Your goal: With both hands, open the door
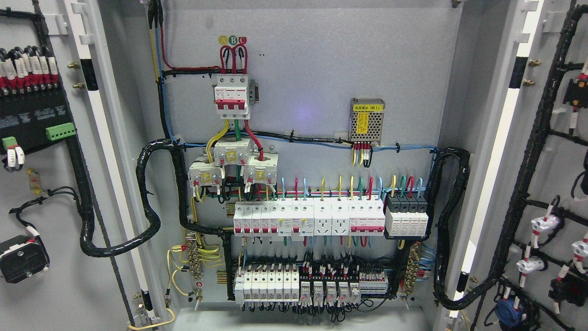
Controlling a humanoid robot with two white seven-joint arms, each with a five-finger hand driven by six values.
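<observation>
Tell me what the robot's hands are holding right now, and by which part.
Nothing that can be seen: neither hand is in view. Both doors, the left door and the right door, stand open on the cabinet with no hand on them.

Both doors stood swung wide: the left door (41,193) at the far left, the right door (551,184) at the far right, the cabinet back panel (312,73) between them. High on it sat the main breaker (233,95), the power module (366,121) to its right. Below ran the upper breaker row (308,217), and the lower breaker row (296,285) beneath that.
</observation>
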